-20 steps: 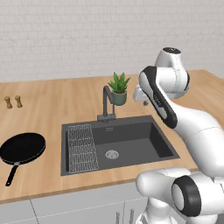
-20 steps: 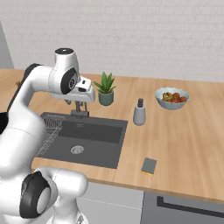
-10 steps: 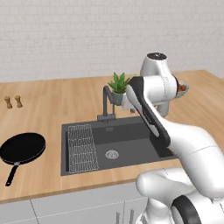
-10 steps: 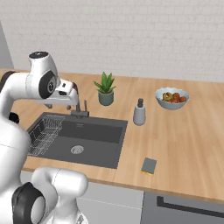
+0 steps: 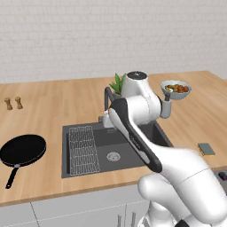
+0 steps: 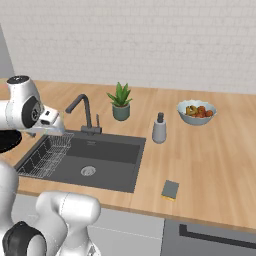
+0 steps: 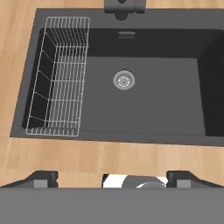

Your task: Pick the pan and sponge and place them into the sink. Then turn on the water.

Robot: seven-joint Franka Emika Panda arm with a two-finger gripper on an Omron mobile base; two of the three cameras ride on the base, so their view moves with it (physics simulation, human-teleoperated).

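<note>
Gripper (image 7: 112, 179) spread wide and empty above the sink (image 7: 144, 118), pan (image 5: 23, 150) on the counter well left of the basin, so best swing left, drop over the pan's rim or handle, and close squarely.

The sink (image 6: 107, 160) lies in the table (image 6: 215, 165), rack (image 6: 46, 156) at its left end. Faucet (image 6: 84, 114), plant (image 6: 120, 101), bottle (image 6: 159, 129) and bowl (image 6: 196, 112) stand behind it. The sponge (image 6: 170, 190) lies at its front right corner.
</note>
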